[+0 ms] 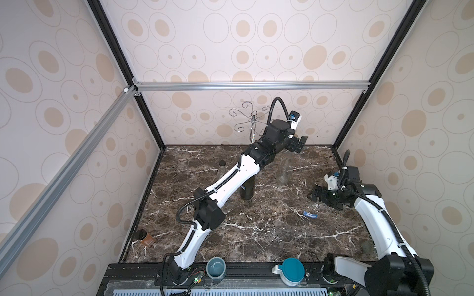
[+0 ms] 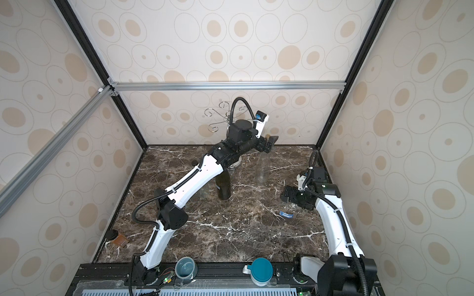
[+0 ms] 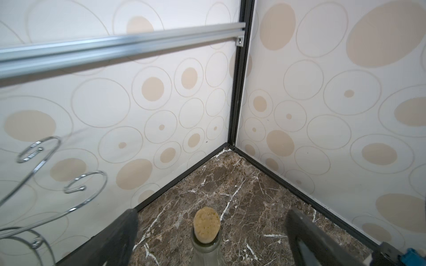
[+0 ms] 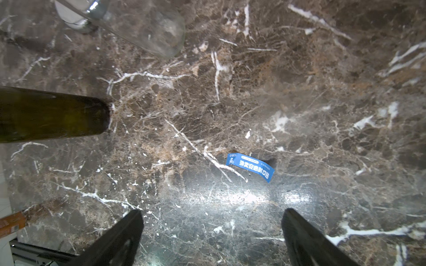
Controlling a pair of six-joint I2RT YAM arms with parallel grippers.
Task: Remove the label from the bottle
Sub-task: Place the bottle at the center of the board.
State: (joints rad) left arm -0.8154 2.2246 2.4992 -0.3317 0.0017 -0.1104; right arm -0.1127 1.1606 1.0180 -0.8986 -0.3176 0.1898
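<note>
Evidently the blue label (image 1: 309,214) is lying loose on the table (image 1: 256,243), apart from the clear bottle (image 1: 286,169); left gripper (image 3: 211,214) and right gripper (image 4: 212,211) are both gaping wide, holding nothing; removal is looking complete.

We see the label (image 1: 309,214) lying loose on the table (image 1: 256,238), clear bottle (image 1: 285,171) upright beneath our left gripper (image 1: 299,146), right gripper (image 1: 313,195) near the label.

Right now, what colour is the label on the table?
Label: blue, white print; clearest in right wrist view.
</note>
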